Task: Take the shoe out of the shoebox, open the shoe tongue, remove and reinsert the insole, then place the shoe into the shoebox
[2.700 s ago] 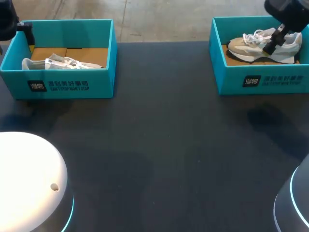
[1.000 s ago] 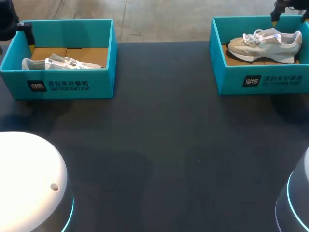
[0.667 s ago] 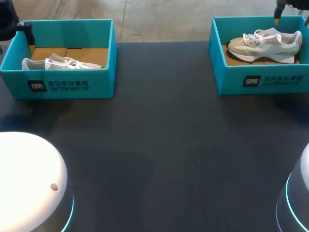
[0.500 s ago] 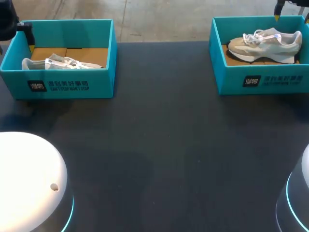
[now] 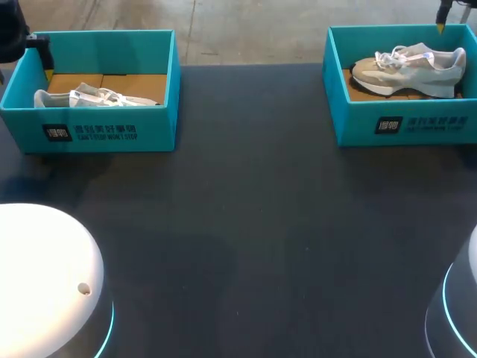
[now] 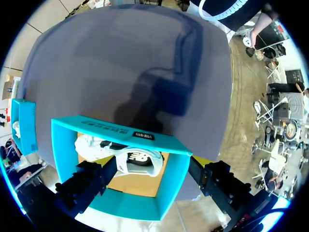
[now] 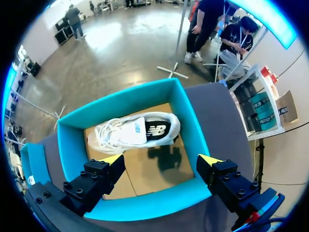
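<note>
Lifting a shoe out looks to be the step in hand, since both lie boxed and the table [image 5: 246, 224] offers working room between them; it might equally be the close, and I cannot tell. To lift well, I would come down on the rear of the shoe, keep off the laces [image 5: 391, 54] and the wall, rise straight, then carry to mid-table.

The right box [image 5: 358, 127], at the far right corner, holds the right shoe [image 5: 406, 71], upright on its sole with its toe toward the middle. The left box [image 5: 160, 130], at the far left, holds the left shoe [image 5: 93, 97], lying low by the front wall.

The right gripper [image 7: 161, 162] hangs spread wide above its box, grasping nothing. The left gripper [image 6: 153, 166], likewise spread and empty, hangs over its box's edge.
</note>
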